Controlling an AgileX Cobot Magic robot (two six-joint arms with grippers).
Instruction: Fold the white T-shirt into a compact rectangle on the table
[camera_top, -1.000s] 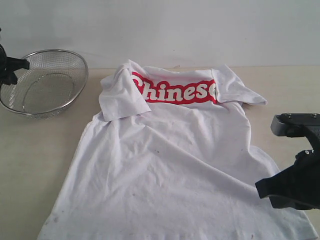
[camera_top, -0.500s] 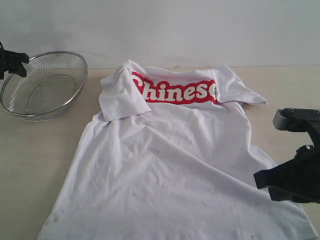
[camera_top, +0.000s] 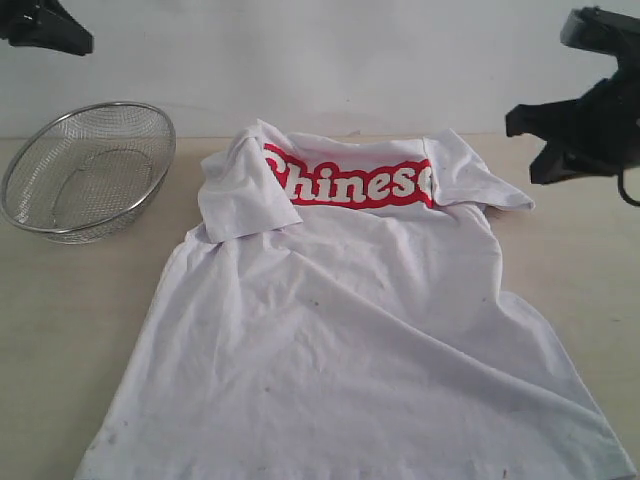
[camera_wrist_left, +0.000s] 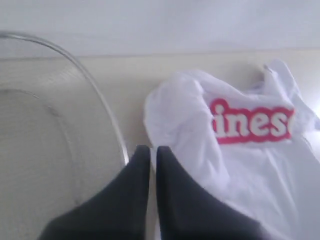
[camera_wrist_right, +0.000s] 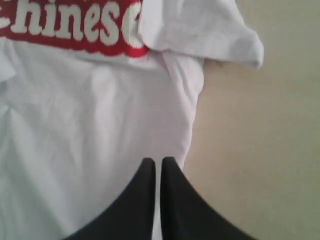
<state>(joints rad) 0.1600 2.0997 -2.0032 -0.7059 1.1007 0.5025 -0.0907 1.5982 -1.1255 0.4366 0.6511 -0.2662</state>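
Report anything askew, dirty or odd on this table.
The soft white T-shirt lies wrinkled and skewed, both short sleeves flopped inward and overlapping the ends of the red lettering. Small dark specks mark its lower fabric. The round wire-mesh basket beside it looks fine.

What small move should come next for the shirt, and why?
Probably open the right gripper and lower it to the side edge of the white T-shirt under it. Both sleeves already lie folded in, the body is spread wide on the table, and this gripper is shut and empty.
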